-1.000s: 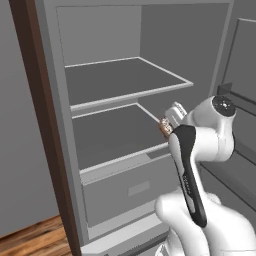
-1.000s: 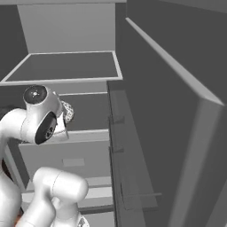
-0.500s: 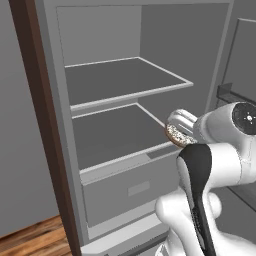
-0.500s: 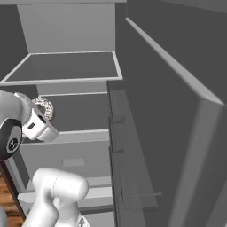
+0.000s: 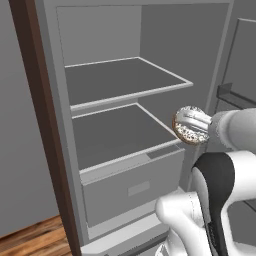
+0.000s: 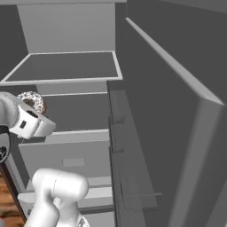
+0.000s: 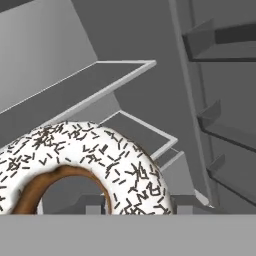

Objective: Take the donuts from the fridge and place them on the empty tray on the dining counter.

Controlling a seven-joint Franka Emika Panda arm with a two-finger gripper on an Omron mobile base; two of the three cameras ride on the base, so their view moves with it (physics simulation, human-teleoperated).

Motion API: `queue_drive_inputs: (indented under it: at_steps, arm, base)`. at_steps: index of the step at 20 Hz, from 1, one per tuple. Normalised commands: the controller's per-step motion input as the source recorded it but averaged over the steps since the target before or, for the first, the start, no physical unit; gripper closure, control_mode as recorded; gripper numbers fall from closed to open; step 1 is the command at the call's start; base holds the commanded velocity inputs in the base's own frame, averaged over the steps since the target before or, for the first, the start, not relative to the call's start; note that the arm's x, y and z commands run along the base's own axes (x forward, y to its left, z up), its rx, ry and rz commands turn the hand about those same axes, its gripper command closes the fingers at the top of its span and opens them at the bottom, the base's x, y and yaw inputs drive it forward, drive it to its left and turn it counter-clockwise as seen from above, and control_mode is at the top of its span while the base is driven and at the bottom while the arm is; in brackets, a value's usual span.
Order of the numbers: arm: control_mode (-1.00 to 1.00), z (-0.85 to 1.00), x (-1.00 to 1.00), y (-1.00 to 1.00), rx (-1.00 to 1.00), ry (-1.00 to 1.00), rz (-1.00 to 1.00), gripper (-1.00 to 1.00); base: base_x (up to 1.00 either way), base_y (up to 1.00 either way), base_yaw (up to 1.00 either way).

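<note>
My gripper (image 5: 187, 123) is shut on a pale donut (image 5: 186, 131) with white icing and dark sprinkles, held in the air just outside the fridge's (image 5: 125, 80) front right corner, at the height of the lower shelf. The right base view has the donut (image 6: 31, 101) at the far left, in front of the lower shelf. In the hand view the donut (image 7: 105, 155) is close up at the bottom left, with its brown inner ring showing. The fridge (image 6: 66, 66) stands open, and both of its grey shelves are bare. The tray and the dining counter are out of view.
The open fridge door (image 6: 177, 115) with its rack shelves stands along the right, close to the arm. A grey bottom drawer (image 5: 132, 187) sits under the lower shelf. A dark brown panel (image 5: 30, 75) borders the fridge on the left, above wooden floor (image 5: 35, 240).
The hand has drawn back out of the fridge with the donut, moving right in the left base view and left in the right base view. The fridge has not moved.
</note>
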Motion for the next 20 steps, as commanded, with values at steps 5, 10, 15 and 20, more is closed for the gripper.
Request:
queue_drive_inputs:
  at_steps: [5, 10, 15, 20]
  arm:
    - [1.00, 0.02, -0.20, 0.00, 0.00, -0.05, 0.01, 1.00]
    - [1.00, 0.00, 0.00, 0.00, 0.00, 0.00, 0.00, 1.00]
    - [1.00, 0.00, 0.00, 0.00, 0.00, 0.00, 0.00, 1.00]
    - [1.00, 0.00, 0.00, 0.00, 0.00, 0.00, 0.00, 1.00]
  base:
    - [-0.80, 0.05, 0.10]
    - [-1.00, 0.64, 0.17]
    - [-1.00, 1.00, -0.05]
    - [-0.14, 0.22, -0.90]
